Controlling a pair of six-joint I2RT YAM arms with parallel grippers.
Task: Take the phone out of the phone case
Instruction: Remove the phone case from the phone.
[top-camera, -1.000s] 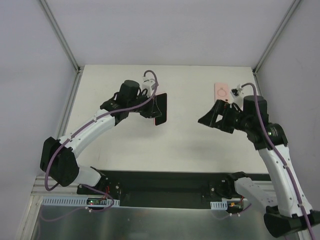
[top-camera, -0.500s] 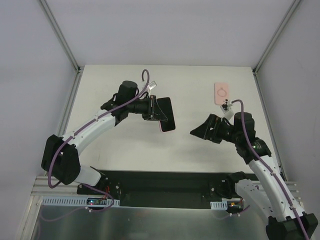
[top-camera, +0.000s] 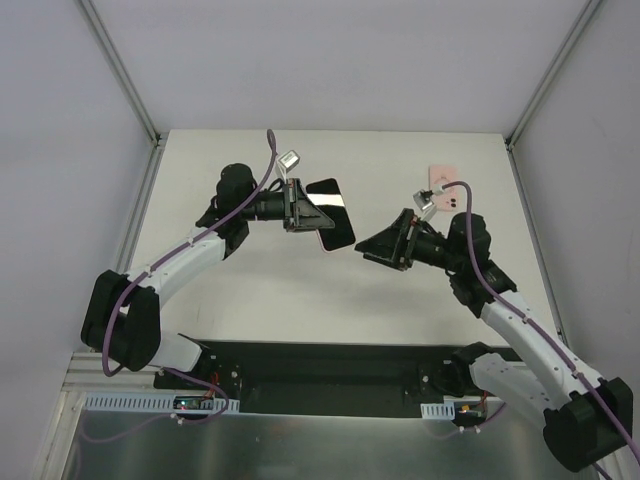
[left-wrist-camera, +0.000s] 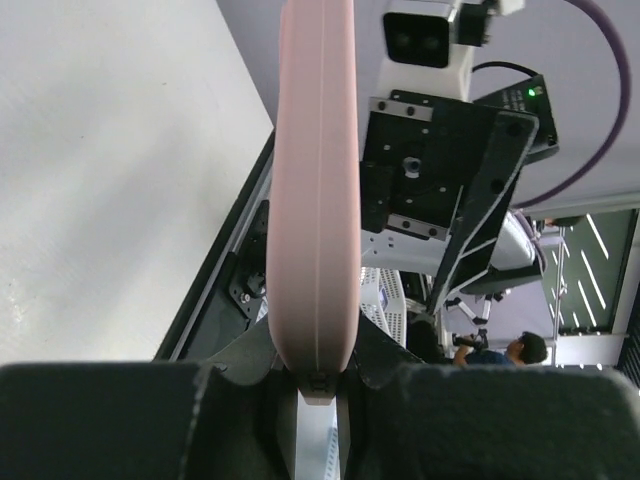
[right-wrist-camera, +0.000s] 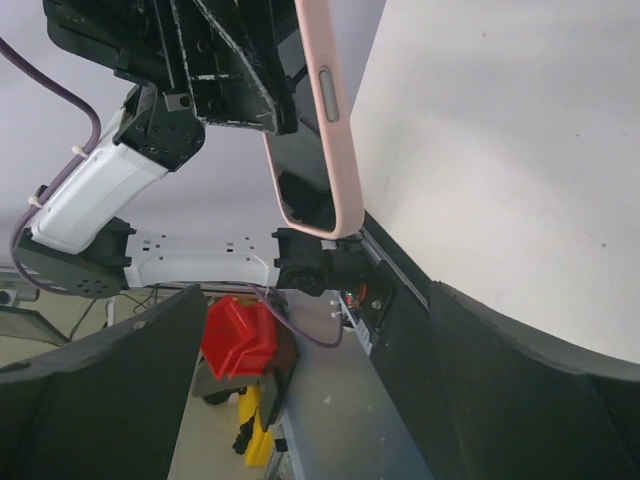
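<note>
**Phone case** (left-wrist-camera: 318, 200): pink, with the phone (top-camera: 335, 218) seated inside. Held in the air above the table (top-camera: 250, 290), left of centre and clear of the surface. In the overhead view the dark glossy screen faces up and towards the right arm, and a strip of pink rim shows at the lower edge. The left wrist view shows the case edge-on. The right wrist view shows one long pink side with a slot-shaped button, the black screen beside it.

**Left gripper** (top-camera: 312, 212): clamped on one long side of the phone case, with the fingers (left-wrist-camera: 120, 420) pressing on both faces.

**Right gripper** (top-camera: 372, 246): fingers (right-wrist-camera: 100, 390) spread wide, holding nothing. It is near one end of the case, pointed at it and not touching it.

**Pink flat item** (top-camera: 437, 173): lies on the table at the far right, partly hidden behind the right wrist. Its kind cannot be told.
</note>
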